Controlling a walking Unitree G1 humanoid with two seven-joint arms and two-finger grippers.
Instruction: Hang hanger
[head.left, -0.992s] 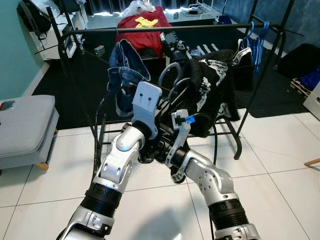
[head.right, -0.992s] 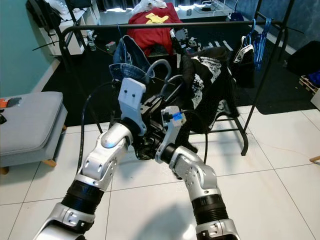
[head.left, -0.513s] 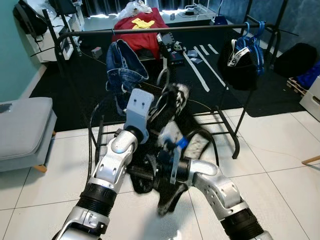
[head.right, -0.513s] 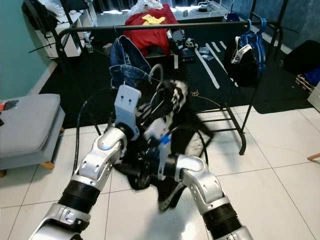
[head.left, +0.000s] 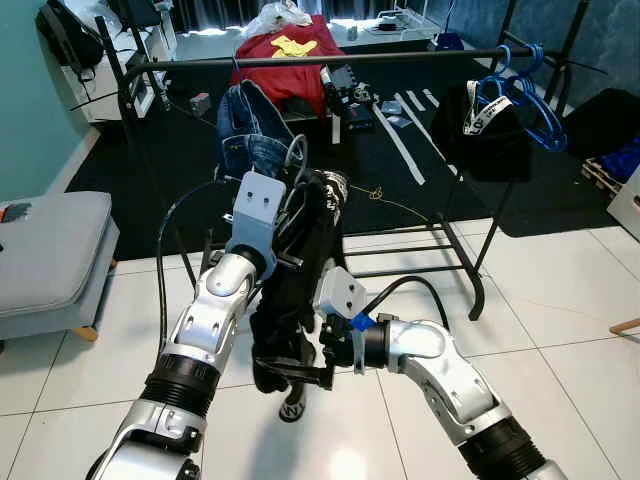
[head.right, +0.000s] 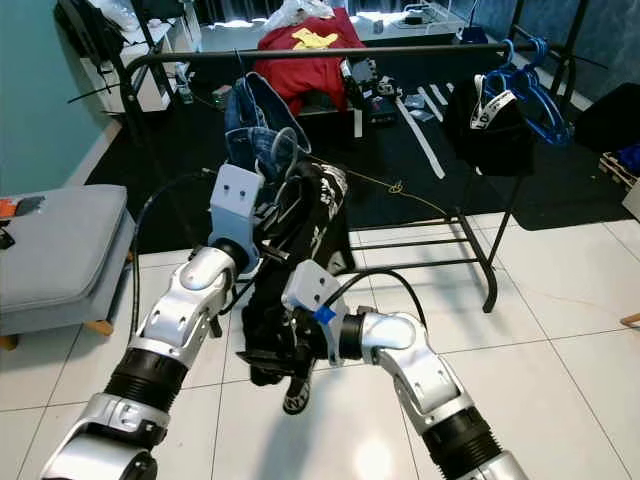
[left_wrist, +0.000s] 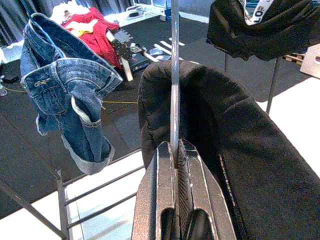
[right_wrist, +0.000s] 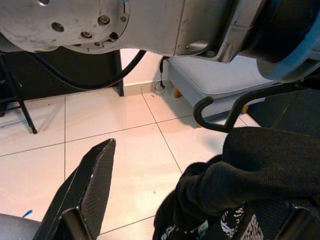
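Now hanging straight from the left gripper (left_wrist: 176, 150), the black garment (head.left: 290, 300) no longer lies bunched low between the arms as half a second ago. Nearest, the right gripper (head.left: 300, 368) sits at the garment's lower folds, fingers spread wide around the cloth — not pinching it. Higher, the left gripper's fingers are clamped on the hanger (left_wrist: 174, 75) — its thin metal shaft. Beyond stand the jeans (head.left: 250, 135) and the clothes rail (head.left: 400, 55), with blue hangers (head.left: 530, 95) at its right end.

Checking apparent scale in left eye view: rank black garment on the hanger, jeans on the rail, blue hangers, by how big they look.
1. black garment, largest, though nearest the camera.
2. jeans.
3. blue hangers, smallest, farthest away.
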